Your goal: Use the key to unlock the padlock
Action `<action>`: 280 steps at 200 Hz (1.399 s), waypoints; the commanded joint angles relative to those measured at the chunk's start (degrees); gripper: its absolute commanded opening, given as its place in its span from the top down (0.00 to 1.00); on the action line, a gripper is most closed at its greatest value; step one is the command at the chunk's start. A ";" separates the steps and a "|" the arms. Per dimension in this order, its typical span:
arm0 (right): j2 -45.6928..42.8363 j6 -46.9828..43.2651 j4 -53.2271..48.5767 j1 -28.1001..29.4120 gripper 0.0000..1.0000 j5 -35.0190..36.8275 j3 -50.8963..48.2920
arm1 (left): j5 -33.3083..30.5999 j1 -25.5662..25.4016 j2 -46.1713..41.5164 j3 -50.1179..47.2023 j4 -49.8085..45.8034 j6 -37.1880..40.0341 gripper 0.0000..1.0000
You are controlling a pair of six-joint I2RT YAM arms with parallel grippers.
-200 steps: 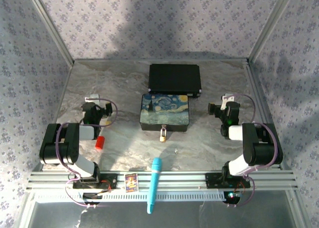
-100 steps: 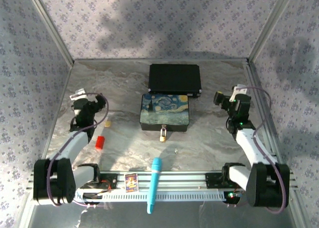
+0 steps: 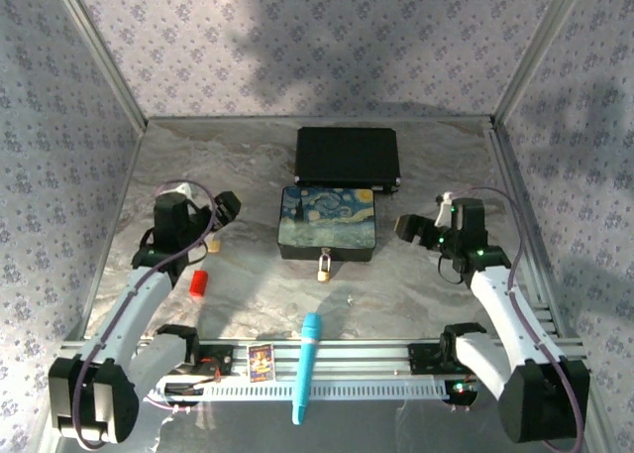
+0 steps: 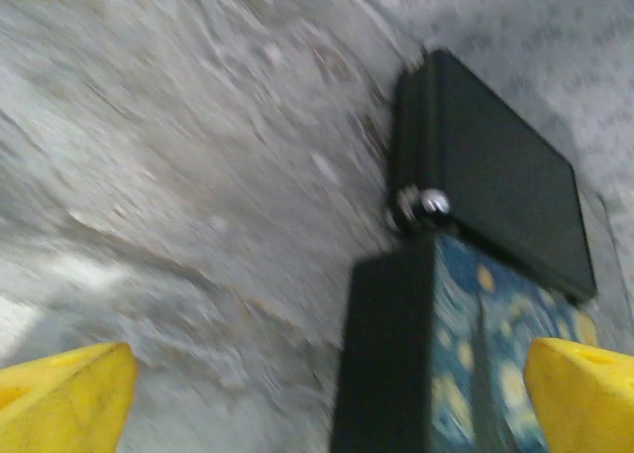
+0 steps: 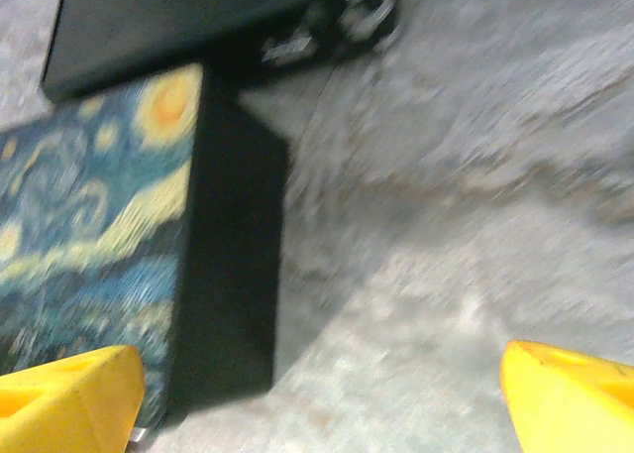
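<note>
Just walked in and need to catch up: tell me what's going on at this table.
The left gripper and right gripper flank the painted box, both open and empty. The padlock to be unlocked sits at the box's front edge. A tiny pale speck, likely the key, lies on the table in front of the padlock, apart from both grippers. Nothing is grasped yet.

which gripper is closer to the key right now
Right. The right gripper is beyond the key and to its right; the left gripper is farther off, beyond it and well to its left, past the padlock.
</note>
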 commanded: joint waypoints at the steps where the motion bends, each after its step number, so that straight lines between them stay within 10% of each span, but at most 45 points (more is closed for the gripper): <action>1: -2.24 4.77 -8.59 6.22 0.09 3.05 0.49 | 3.94 -5.08 -0.18 3.80 -9.63 -0.17 0.00; 32: -5.58 13.30 -7.62 17.83 0.16 10.05 -4.15 | 15.34 -9.39 0.54 4.73 -10.05 -3.03 0.00; 111: 4.65 26.34 6.78 47.62 0.33 25.09 -9.76 | 13.43 -26.03 3.14 2.16 -2.13 -10.97 0.00; 280: 28.56 34.42 -0.77 61.26 0.71 33.01 2.01 | 2.81 -33.12 6.91 3.77 -3.69 -11.51 0.00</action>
